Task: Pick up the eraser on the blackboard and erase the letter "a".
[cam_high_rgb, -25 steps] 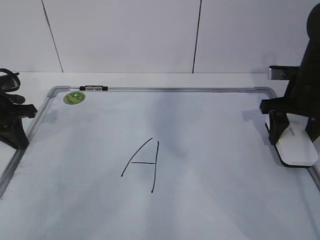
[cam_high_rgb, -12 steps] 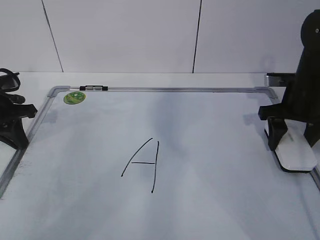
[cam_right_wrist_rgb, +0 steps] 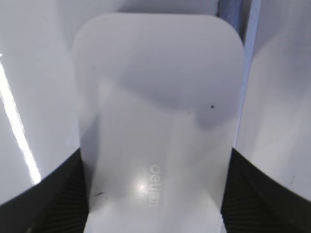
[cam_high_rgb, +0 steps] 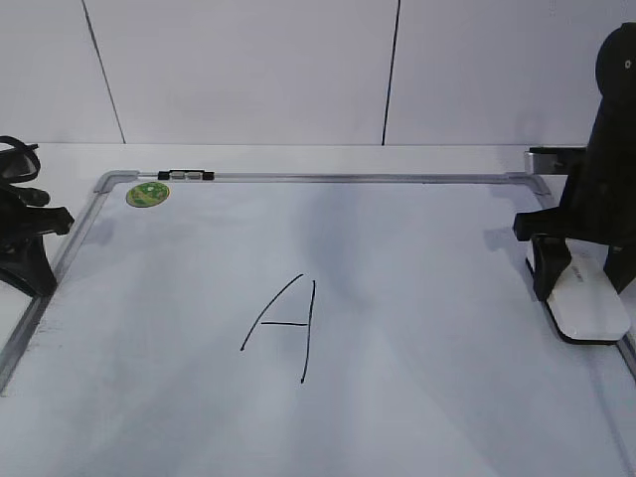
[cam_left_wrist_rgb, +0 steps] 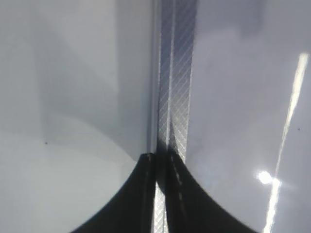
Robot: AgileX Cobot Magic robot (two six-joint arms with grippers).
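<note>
The white eraser (cam_high_rgb: 588, 303) lies at the right edge of the blackboard (cam_high_rgb: 437, 258), a white board with a grey frame. My right gripper (cam_high_rgb: 581, 286) straddles it, a finger against each long side. In the right wrist view the eraser (cam_right_wrist_rgb: 158, 111) with its small grey print fills the space between the jaws (cam_right_wrist_rgb: 154, 162). Only a capital "A" (cam_high_rgb: 283, 323) shows on the board; no lowercase "a" is visible. My left gripper (cam_high_rgb: 30, 273) is shut and empty at the board's left frame, which runs under its jaws (cam_left_wrist_rgb: 156, 158).
A round green sticker (cam_high_rgb: 147, 193) sits in the far left corner. A small black-and-white marker (cam_high_rgb: 186, 176) lies on the far frame. The board's frame strip (cam_left_wrist_rgb: 177, 77) runs under the left wrist camera. A white wall stands behind the table.
The right gripper and the eraser have shifted slightly toward the camera and down, and the eraser now lies flatter by the board's right edge. The left arm has not moved.
</note>
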